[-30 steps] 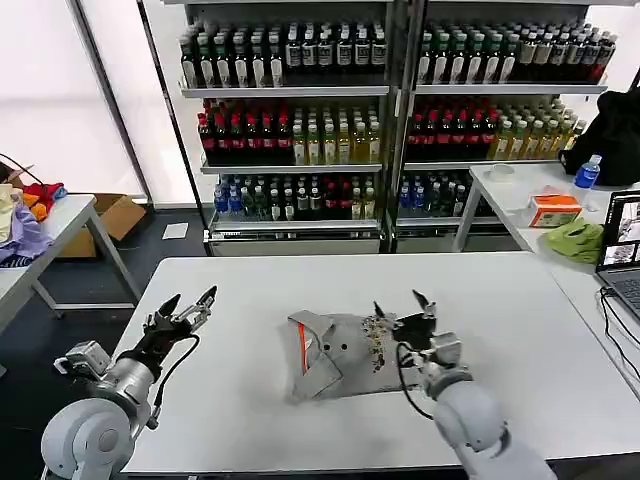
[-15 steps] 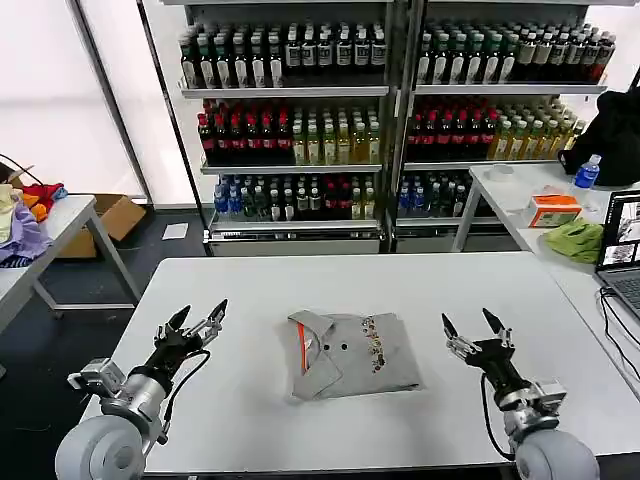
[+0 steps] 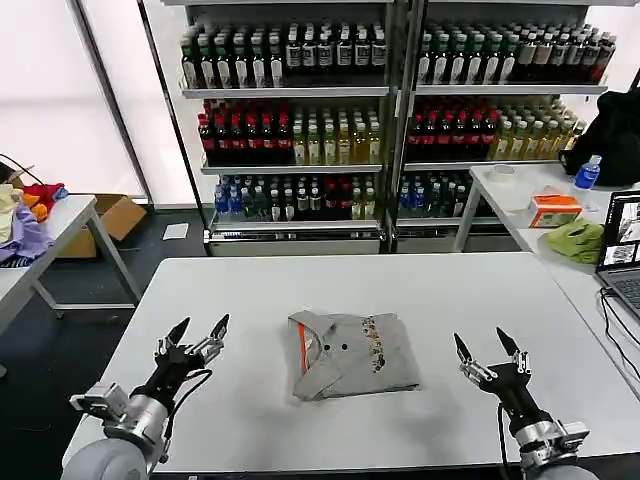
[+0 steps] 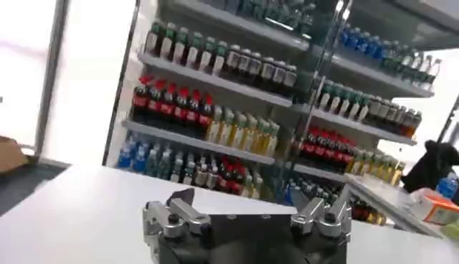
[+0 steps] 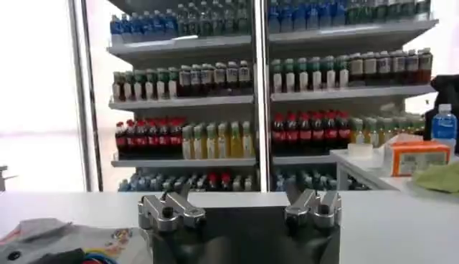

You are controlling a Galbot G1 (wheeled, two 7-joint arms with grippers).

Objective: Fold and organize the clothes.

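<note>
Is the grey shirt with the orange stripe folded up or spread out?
Folded. The light grey cotton shirt with the orange stripe lies as a compact rectangle on the white table, sleeves tucked under, collar at one end.

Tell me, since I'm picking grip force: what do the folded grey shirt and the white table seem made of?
Folded grey shirt: soft matte fabric, probably cotton knit, judging by its limp creases and floppy collar. White table: hard, smooth top, likely laminate; flat with a faint sheen.

The scene is brightly and evenly lit — strong daylight glare is seen at the windows (image 3: pixel 110 90) on the left, washed to white. Soft shadows are cast on the table (image 3: pixel 250 290); the wrist views are slightly blurred.
</note>
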